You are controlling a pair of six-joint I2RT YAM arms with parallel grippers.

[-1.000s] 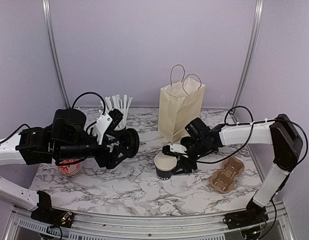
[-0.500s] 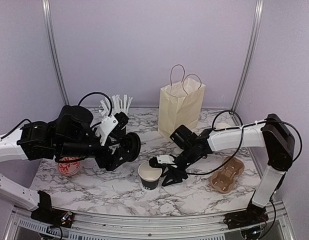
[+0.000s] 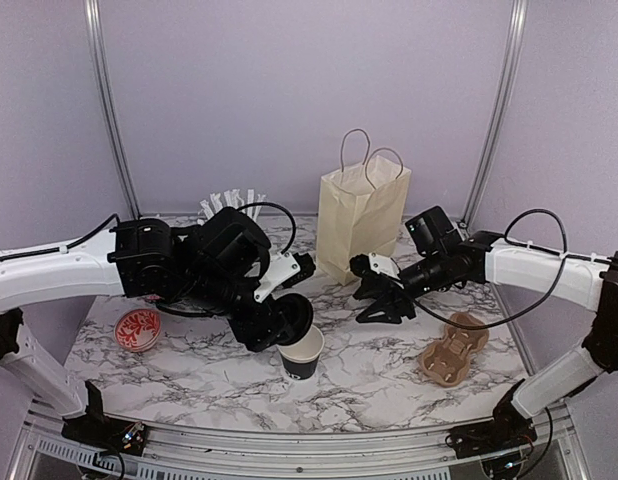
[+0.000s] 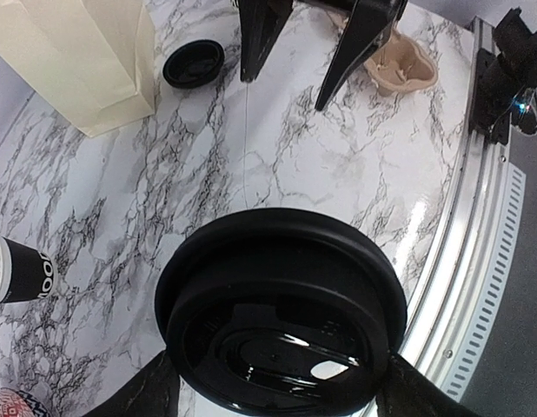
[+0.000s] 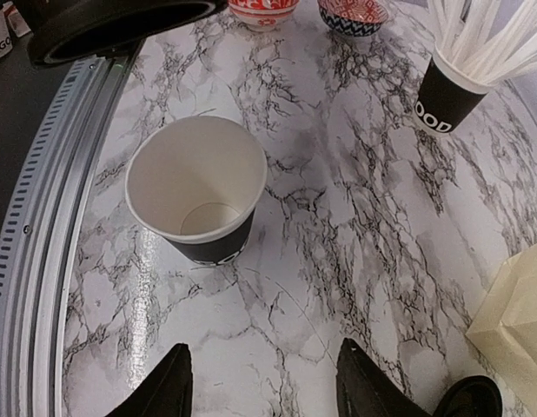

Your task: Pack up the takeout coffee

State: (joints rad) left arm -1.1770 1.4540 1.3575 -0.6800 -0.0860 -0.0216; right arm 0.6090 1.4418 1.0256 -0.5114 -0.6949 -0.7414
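The takeout coffee cup (image 3: pixel 305 354) stands upright near the table's front middle, open and empty, with no lid on it; it also shows in the right wrist view (image 5: pixel 196 178). My left gripper (image 3: pixel 286 322) is shut on a black round plastic lid (image 4: pixel 281 317), held just above the cup's left rim. In the left wrist view the lid hides the cup. My right gripper (image 3: pixel 379 300) is open and empty, up and to the right of the cup, well apart from it (image 5: pixel 264 391).
The cream paper bag (image 3: pixel 361 225) stands at the back middle. A second black lid (image 4: pixel 192 62) lies beside it. A black cup of white straws (image 5: pixel 447 95) stands back left. A brown cup carrier (image 3: pixel 454 350) lies front right. A red bowl (image 3: pixel 137 328) sits front left.
My right gripper slid the cup to the front middle, let go and rose. My left gripper carried the lid right, over the cup.
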